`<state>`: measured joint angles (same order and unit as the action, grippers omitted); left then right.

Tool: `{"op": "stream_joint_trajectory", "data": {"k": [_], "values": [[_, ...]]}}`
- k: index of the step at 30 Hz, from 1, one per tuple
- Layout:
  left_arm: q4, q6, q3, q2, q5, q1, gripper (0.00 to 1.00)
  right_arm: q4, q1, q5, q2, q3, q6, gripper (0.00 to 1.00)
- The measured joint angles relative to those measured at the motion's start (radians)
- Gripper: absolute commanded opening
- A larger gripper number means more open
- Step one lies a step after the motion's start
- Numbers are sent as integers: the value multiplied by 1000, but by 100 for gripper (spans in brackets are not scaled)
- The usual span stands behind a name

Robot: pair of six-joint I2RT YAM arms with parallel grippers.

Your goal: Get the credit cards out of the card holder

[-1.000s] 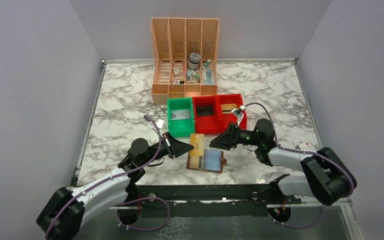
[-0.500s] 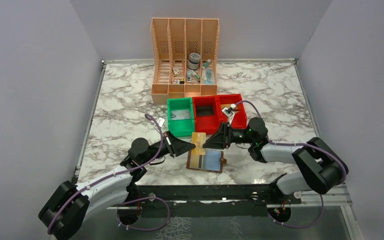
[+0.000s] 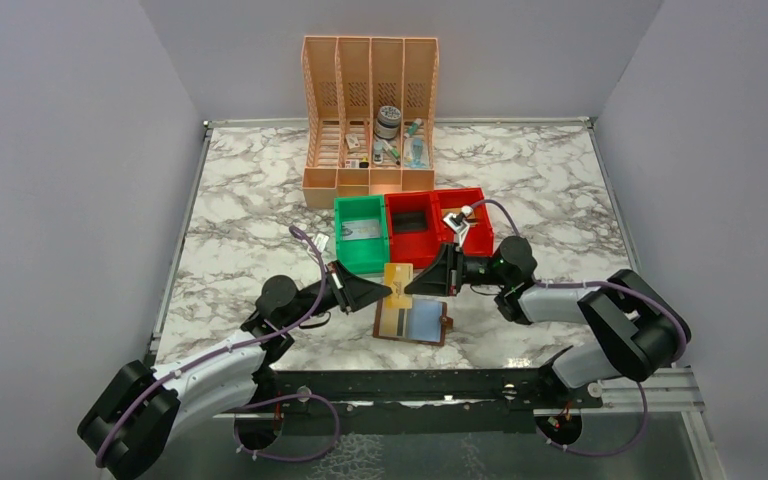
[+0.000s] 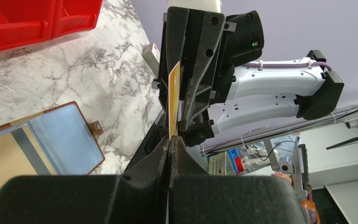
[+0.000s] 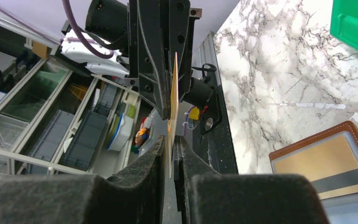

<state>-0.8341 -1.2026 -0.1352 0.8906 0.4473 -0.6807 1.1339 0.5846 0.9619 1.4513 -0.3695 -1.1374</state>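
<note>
A gold credit card (image 3: 396,285) is held flat above the marble, between both arms. My left gripper (image 3: 385,293) is shut on its left end; in the left wrist view the card (image 4: 173,102) sticks straight out of the closed fingertips (image 4: 169,140). From the right, my right gripper (image 3: 410,283) straddles the card's other end (image 5: 173,93), its jaws nearly closed with a thin gap still showing on one side (image 5: 169,140). Just below lies the brown card holder (image 3: 412,322), open flat, with a tan card (image 3: 392,320) in one pocket and an empty pale blue pocket beside it.
A green bin (image 3: 362,232) and two red bins (image 3: 435,225) stand right behind the grippers. The peach file organiser (image 3: 370,110) with small items is at the back. A small white box (image 3: 615,292) lies at the right, beside the right arm.
The right arm has reached left to the card and its jaws have narrowed around the card's end. The left gripper still holds the card in the same spot.
</note>
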Motion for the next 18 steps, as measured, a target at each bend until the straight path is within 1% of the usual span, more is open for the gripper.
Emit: {"op": "stream_joint_trajectory", "data": {"k": [5, 7, 9, 15, 16, 18], "values": [[-11, -3, 0, 0, 11, 0, 0, 42, 0, 12, 15, -2, -30, 11], [-12, -4, -2, 2, 17, 0, 0, 52, 0, 16, 20, -4, -40, 7], [-15, -5, -2, 3, 21, 0, 0, 63, 0, 19, 23, -5, -48, 1], [-29, -8, -3, 11, 31, -1, 0, 63, -2, 20, 23, -5, -48, 1], [-31, -9, -3, 15, 32, -1, 6, 62, -3, 20, 23, -5, -46, 1], [-32, -10, -3, 18, 32, -1, 26, 53, -3, 20, 21, -5, -35, 1]]}}
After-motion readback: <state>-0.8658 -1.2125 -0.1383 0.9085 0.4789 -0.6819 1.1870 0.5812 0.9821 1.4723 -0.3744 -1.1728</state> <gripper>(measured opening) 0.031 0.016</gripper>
